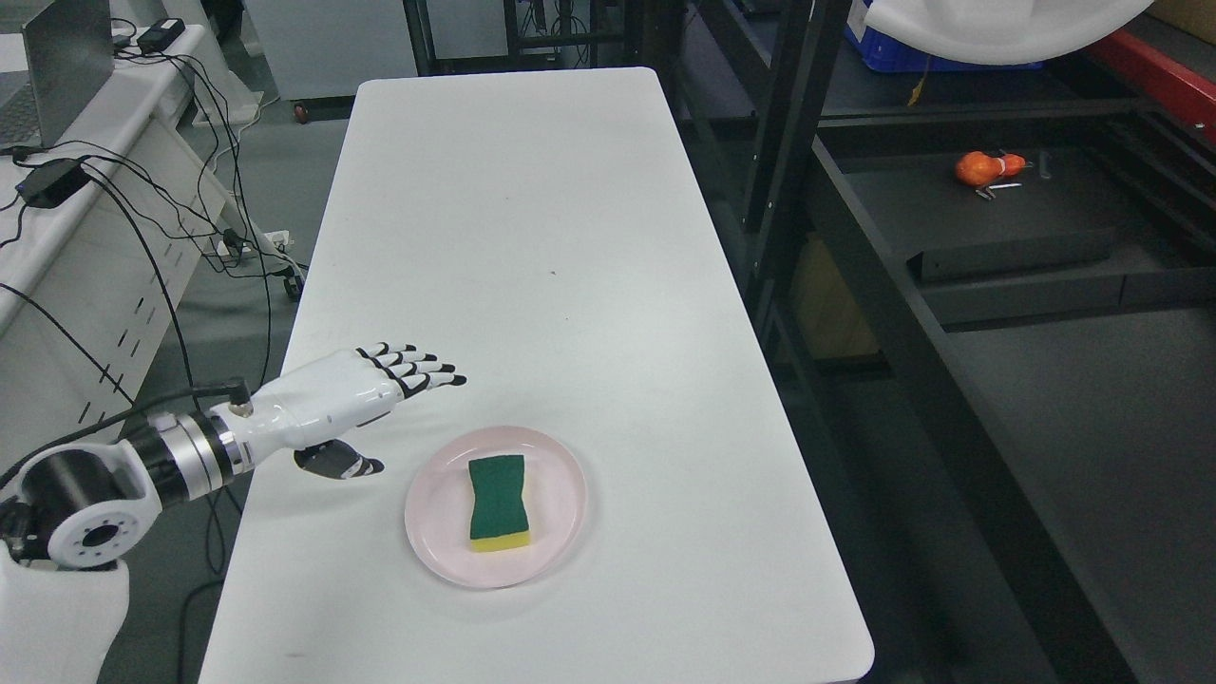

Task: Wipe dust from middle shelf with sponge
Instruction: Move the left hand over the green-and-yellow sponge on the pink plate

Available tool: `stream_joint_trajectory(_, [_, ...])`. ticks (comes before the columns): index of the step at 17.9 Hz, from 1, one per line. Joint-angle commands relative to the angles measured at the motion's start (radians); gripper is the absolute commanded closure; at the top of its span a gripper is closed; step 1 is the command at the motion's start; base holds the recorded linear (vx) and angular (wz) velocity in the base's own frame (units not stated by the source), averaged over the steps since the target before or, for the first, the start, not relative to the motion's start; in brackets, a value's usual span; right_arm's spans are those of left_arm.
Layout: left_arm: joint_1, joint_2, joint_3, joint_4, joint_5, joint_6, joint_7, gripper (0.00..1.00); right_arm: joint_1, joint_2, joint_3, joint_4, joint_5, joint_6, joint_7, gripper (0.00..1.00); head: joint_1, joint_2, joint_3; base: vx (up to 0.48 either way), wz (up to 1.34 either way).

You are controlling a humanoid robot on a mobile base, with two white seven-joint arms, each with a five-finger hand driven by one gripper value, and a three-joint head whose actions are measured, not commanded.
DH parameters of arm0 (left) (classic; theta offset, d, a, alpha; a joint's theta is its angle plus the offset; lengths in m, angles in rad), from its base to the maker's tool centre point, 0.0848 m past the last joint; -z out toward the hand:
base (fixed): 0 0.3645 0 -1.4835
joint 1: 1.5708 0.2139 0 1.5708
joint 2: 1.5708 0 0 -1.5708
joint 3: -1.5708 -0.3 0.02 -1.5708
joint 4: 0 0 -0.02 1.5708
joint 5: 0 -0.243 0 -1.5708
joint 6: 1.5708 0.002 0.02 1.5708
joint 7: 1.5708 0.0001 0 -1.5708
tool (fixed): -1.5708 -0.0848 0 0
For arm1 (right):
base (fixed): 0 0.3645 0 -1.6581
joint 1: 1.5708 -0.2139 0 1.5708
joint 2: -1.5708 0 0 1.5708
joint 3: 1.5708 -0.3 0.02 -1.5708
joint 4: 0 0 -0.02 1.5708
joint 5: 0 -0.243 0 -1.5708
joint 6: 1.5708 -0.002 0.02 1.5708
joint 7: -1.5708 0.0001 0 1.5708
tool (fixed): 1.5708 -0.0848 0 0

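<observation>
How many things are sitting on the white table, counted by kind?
Plate: 1
Sponge: 1, lying on the plate
Total: 2

The left robot hand hovers over the table's edge, open, holding nothing.

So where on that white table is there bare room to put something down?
Most of the white table is bare: the whole far half beyond the left hand, and the strip right of the pink plate. The near left is crowded, where that plate holds the sponge beside the hand.
</observation>
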Motion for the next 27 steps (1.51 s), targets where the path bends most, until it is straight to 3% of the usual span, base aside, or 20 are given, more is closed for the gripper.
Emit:
stream_joint_trajectory(1, [-0.114, 0.057, -0.143, 0.052, -0.033, -0.001, -0.002, 0.06, -0.001, -0.017, 0.000, -0.017, 0.000, 0.072, 0.001, 0.00, 0.0000, 0.000, 0.000, 0.000, 0.00])
stream_joint_trajectory(7, [-0.083, -0.058, -0.281, 0.074, -0.038, -0.004, -0.001, 0.06, -0.001, -0.017, 0.000, -0.017, 0.000, 0.072, 0.001, 0.00, 0.0000, 0.000, 0.000, 0.000, 0.00])
stream_joint_trajectory(14, [-0.083, -0.166, -0.301, 0.161, -0.068, -0.054, 0.002, 0.06, 0.000, -0.017, 0.000, -0.017, 0.000, 0.072, 0.001, 0.00, 0.0000, 0.000, 0.000, 0.000, 0.00])
stream_joint_trajectory(19, [-0.089, -0.167, -0.328, 0.143, -0.073, -0.065, 0.001, 0.07, 0.000, -0.017, 0.000, -0.017, 0.000, 0.072, 0.001, 0.00, 0.0000, 0.000, 0.000, 0.000, 0.00])
stream_joint_trajectory(24, [-0.086, -0.092, -0.312, 0.022, -0.067, -0.077, -0.051, 0.07, 0.000, -0.017, 0.000, -0.017, 0.000, 0.074, 0.001, 0.00, 0.0000, 0.000, 0.000, 0.000, 0.00])
stream_joint_trajectory(27, [-0.091, -0.086, -0.312, -0.018, -0.067, -0.077, -0.068, 0.07, 0.000, -0.017, 0.000, -0.017, 0.000, 0.072, 0.001, 0.00, 0.0000, 0.000, 0.000, 0.000, 0.00])
